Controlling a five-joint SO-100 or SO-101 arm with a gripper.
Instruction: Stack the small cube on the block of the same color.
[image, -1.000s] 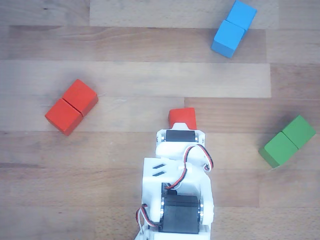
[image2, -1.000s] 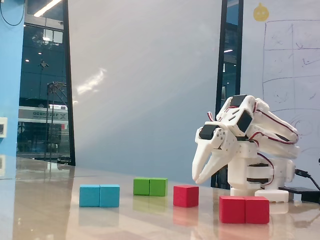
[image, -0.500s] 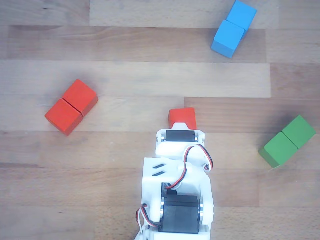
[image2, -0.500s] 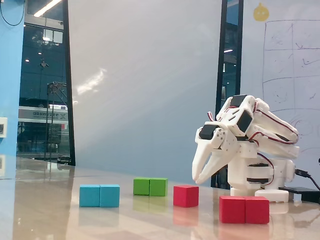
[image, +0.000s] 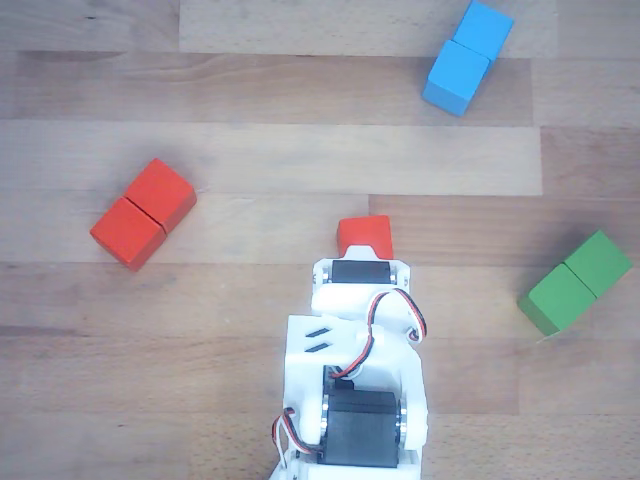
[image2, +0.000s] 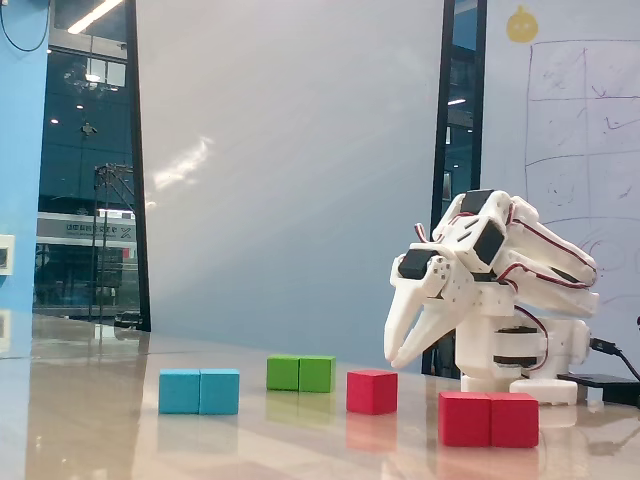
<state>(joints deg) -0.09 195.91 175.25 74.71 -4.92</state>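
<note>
The small red cube (image: 365, 233) (image2: 372, 391) rests on the wooden table, just ahead of the arm's wrist in the other view, which covers its near edge. The long red block (image: 143, 213) (image2: 489, 419) lies apart from it, at the left in the other view. In the fixed view my gripper (image2: 398, 357) points down, its tips close together and empty, hanging above the table just right of the small cube without touching it. In the other view the wrist hides the fingers.
A blue two-cube block (image: 467, 56) (image2: 199, 391) lies at the far right in the other view. A green one (image: 577, 282) (image2: 300, 373) lies at the right edge. The arm's base (image2: 520, 350) stands behind the red block in the fixed view.
</note>
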